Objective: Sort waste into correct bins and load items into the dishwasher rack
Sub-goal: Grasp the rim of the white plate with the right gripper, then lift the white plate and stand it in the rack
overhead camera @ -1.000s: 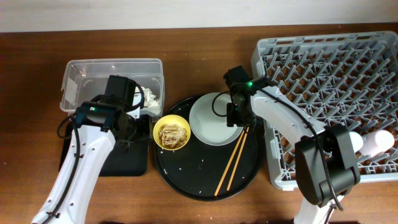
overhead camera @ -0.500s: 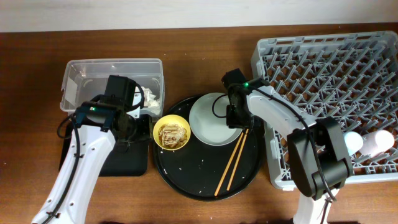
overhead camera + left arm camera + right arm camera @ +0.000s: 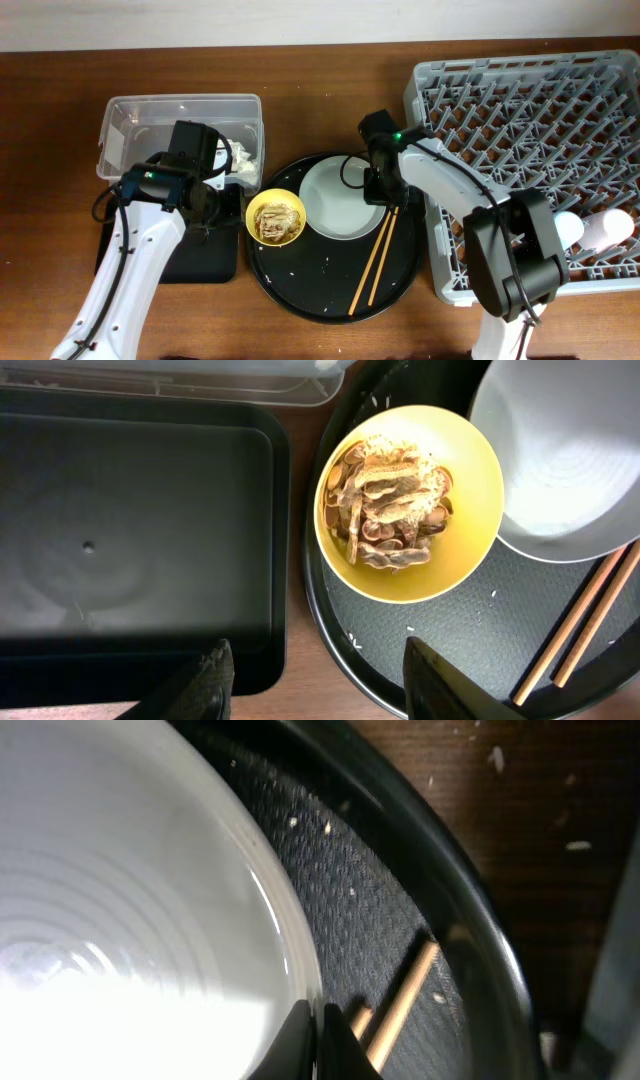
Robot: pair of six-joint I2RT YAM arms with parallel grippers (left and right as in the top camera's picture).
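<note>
The right end effector (image 3: 318, 1038) has its two fingers drawn together on the right rim of the pale plate (image 3: 120, 920), one finger inside the rim and one outside. The plate sits on the large round black tray (image 3: 300, 290) in the middle of the bench (image 3: 330, 100). Just beside the pinch point, the chopsticks (image 3: 400, 1000) lie on the round tray, running from the plate's edge toward the near side.

The step in hand appears to be moving the plate to the dishwasher rack (image 3: 520, 110), which stands to the right. The hold is only a thin pinch on one edge, so the plate should probably rise slowly and stay close to level. It should clear the chopsticks before swinging right, and then be set on edge between the pegs.

The left end effector (image 3: 317, 660) has its fingers apart and holds nothing. It hangs above the gap between the shallow black tray (image 3: 140, 540) and the round tray, near the yellow bowl (image 3: 475, 530).

Counted:
- One plate.
- One yellow bowl, holding a heap of brownish food scraps (image 3: 385, 505).
- Two chopsticks.
- One round tray and one shallow black tray, which looks bare.
- One clear tub (image 3: 180, 105) with crumpled white napkin (image 3: 245, 155) in its right end; how many pieces cannot be told.
- One rack.
- Two pale rounded items (image 3: 565, 228) at the rack's near right edge, too washed out to identify.
</note>
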